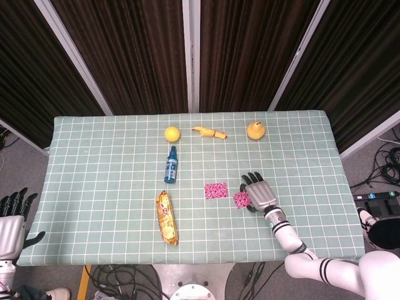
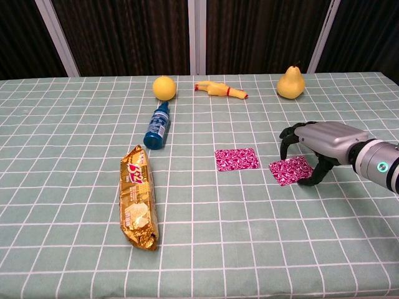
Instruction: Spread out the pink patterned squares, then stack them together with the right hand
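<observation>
Two pink patterned squares lie flat and apart on the green checked cloth. The left square (image 1: 216, 190) (image 2: 237, 159) sits alone. My right hand (image 1: 259, 194) (image 2: 324, 143) arches over the right square (image 1: 240, 199) (image 2: 290, 170). Its thumb touches the square's near right corner, and a curled fingertip touches the far edge. My left hand (image 1: 12, 215) hangs off the table's left front corner with its fingers apart, holding nothing.
A gold snack packet (image 2: 138, 196) lies left of the squares, with a blue bottle (image 2: 157, 126) behind it. A yellow ball (image 2: 164, 87), a rubber chicken (image 2: 219, 90) and a pear (image 2: 290, 83) line the far side.
</observation>
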Robot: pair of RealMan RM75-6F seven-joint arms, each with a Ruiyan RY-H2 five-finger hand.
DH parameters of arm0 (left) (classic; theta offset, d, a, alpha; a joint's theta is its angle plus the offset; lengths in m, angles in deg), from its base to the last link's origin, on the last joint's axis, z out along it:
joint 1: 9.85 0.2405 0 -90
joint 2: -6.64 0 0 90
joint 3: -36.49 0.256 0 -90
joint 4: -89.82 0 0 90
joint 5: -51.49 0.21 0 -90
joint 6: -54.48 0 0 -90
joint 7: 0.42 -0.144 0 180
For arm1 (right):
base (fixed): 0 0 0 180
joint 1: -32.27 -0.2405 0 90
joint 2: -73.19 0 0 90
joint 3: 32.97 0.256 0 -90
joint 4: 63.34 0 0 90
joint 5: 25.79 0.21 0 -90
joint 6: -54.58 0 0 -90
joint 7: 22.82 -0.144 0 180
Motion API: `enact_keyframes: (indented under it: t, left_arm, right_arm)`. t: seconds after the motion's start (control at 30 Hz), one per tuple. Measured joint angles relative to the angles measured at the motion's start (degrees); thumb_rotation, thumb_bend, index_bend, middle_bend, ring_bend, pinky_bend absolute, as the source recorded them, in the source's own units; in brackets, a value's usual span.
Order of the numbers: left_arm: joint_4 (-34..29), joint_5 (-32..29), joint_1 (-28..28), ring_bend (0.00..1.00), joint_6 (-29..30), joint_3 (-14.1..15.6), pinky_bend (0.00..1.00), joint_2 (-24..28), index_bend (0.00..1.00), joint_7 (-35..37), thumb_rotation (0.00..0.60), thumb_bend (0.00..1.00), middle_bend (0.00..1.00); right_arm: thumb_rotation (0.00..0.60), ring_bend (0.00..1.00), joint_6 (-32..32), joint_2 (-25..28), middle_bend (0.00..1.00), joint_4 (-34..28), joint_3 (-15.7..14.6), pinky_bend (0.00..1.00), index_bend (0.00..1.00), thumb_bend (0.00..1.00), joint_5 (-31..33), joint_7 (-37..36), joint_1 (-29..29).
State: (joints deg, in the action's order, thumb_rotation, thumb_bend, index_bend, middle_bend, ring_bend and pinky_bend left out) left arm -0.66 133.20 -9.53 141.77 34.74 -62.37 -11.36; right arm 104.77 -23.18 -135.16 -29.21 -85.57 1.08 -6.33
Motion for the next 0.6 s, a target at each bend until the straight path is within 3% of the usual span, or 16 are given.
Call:
enact_keyframes:
  t: [0.3,0.6]
  left_arm:
    - [0.3,0.4,-0.1,0.09,0.1,0.0,0.1,0.0,0.2,0.4,0.6,0.01,0.16]
    - [0.9,0.3,0.3,0.09,0.2,0.2,0.1,-0.1,0.2,1.3,0.6,0.01,0.16]
  right_arm:
    - [0.596,0.0,-1.3,0.7,0.09,-3.1,3.2,0.0,0.37,0.16,2.6,0.1,-1.5]
    - [0.583,0.0,-3.0,-3.7,0.09,-3.2,7.4,0.0,0.35,0.16,12.6,5.5,-6.9]
